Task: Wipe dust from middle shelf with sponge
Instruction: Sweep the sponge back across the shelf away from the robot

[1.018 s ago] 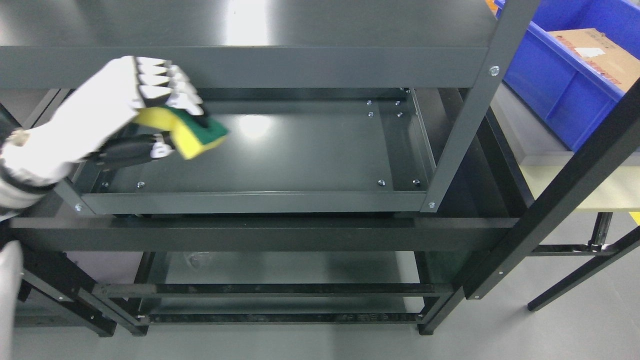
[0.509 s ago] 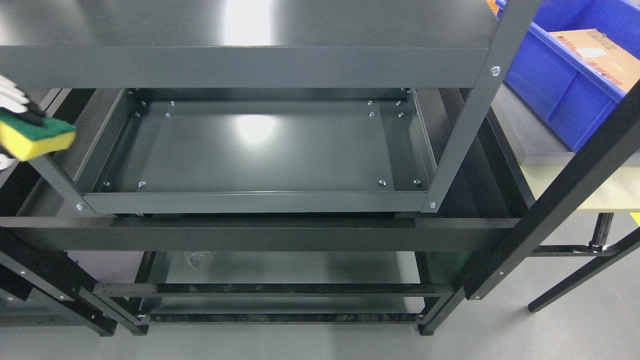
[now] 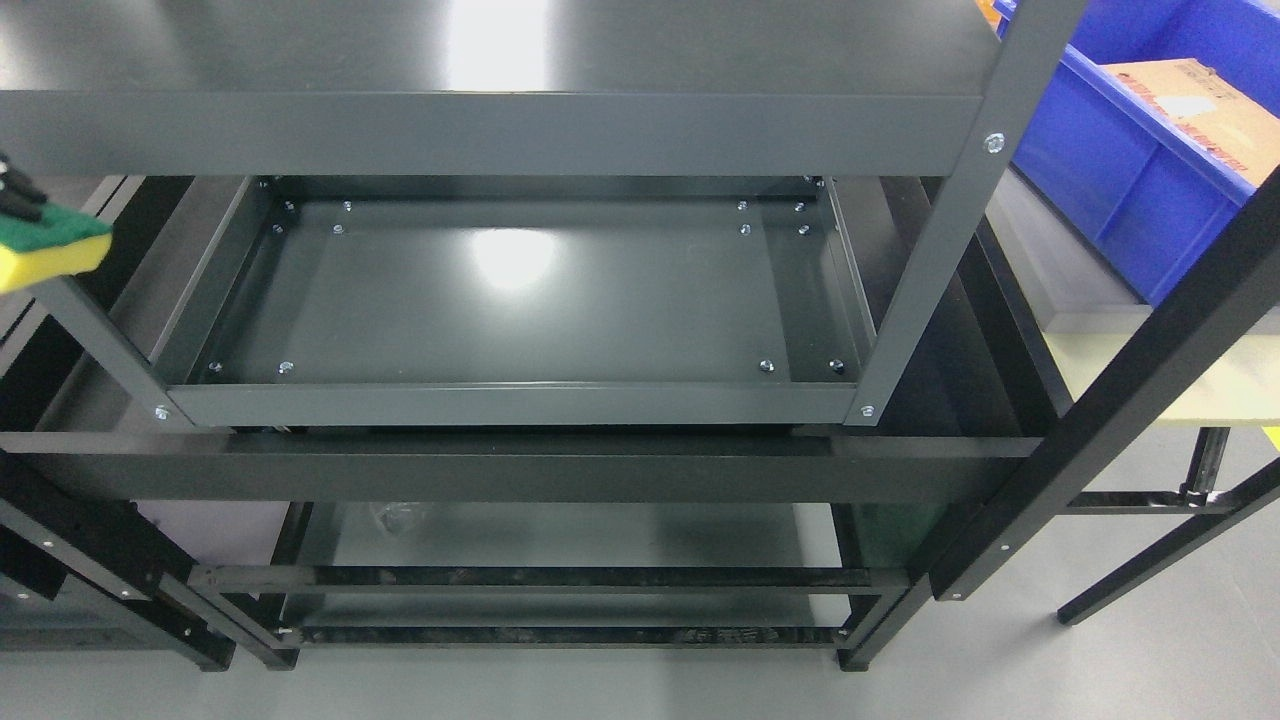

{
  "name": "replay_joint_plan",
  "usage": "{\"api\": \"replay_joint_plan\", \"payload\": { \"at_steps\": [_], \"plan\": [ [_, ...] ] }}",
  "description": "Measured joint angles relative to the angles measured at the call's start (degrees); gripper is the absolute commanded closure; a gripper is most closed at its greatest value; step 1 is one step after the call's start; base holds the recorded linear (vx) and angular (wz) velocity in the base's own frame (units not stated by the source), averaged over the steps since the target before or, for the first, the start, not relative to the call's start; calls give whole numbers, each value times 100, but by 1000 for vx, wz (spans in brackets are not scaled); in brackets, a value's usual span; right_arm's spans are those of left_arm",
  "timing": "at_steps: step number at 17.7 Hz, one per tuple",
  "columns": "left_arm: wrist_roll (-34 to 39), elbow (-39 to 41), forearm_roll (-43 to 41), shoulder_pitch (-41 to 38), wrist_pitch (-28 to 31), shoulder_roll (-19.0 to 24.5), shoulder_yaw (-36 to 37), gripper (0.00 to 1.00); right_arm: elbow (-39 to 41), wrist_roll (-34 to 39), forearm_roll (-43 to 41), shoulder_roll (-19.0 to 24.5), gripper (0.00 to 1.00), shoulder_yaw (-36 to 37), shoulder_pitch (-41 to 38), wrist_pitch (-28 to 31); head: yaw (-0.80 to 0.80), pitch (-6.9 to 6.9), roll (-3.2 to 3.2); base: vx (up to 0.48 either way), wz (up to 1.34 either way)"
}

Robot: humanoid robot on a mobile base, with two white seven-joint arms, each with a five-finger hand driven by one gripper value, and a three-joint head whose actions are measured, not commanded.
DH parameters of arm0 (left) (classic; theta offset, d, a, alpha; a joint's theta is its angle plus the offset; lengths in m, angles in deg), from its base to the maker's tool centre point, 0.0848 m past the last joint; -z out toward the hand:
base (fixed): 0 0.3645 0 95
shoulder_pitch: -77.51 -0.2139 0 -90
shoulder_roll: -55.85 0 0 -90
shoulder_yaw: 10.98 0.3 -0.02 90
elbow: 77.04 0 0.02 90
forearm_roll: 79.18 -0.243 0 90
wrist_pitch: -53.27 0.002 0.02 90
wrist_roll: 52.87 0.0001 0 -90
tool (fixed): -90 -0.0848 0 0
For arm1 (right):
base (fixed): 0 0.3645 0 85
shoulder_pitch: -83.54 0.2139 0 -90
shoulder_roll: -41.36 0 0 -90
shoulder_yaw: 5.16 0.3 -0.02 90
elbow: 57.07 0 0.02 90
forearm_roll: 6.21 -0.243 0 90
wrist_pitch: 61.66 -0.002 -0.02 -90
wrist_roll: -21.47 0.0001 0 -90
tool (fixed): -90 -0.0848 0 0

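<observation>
The yellow sponge with a green scouring face [image 3: 50, 250] shows at the far left edge, outside the rack and level with the middle shelf. Only dark fingertips [image 3: 18, 195] of my left hand show, resting on top of the sponge and holding it; the rest of the hand is out of frame. The middle shelf [image 3: 540, 300] is a dark grey metal tray with a glossy floor, seen below the top shelf [image 3: 490, 130]. My right hand is not in view.
The rack's grey uprights [image 3: 930, 230] frame the shelf. A lower shelf [image 3: 560, 540] sits beneath. A blue bin [image 3: 1140, 150] holding a cardboard box [image 3: 1200, 95] stands at the upper right. A black frame post [image 3: 1130, 400] crosses the right side.
My left hand has pulled the sponge out of the middle shelf, leftward, to the picture's left edge. Most of the hand has left the frame.
</observation>
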State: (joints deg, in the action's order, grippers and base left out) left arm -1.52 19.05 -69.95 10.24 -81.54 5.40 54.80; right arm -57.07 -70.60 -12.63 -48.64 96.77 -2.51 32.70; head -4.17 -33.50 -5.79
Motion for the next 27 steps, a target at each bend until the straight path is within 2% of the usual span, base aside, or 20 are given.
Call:
{"api": "replay_joint_plan", "payload": {
  "at_steps": [8, 11, 17, 22, 27],
  "plan": [
    [-28, 139, -921, 1200, -20, -788, 1362, 100, 0, 0, 0, 0, 0, 0, 0, 0, 0, 0, 0, 0, 0],
    [-54, 171, -1360, 1492, -21, -1261, 1848, 100, 0, 0, 0, 0, 0, 0, 0, 0, 0, 0, 0, 0, 0],
    [-291, 189, -2426, 1904, -23, -2472, 2691, 100, 0, 0, 0, 0, 0, 0, 0, 0, 0, 0, 0, 0, 0],
    [340, 159, -3254, 2089, -32, -3064, 3255, 100, 0, 0, 0, 0, 0, 0, 0, 0, 0, 0, 0, 0, 0],
    [876, 55, -3714, 2129, -40, -3401, 3788, 100, 0, 0, 0, 0, 0, 0, 0, 0, 0, 0, 0, 0, 0]
  ]
}}
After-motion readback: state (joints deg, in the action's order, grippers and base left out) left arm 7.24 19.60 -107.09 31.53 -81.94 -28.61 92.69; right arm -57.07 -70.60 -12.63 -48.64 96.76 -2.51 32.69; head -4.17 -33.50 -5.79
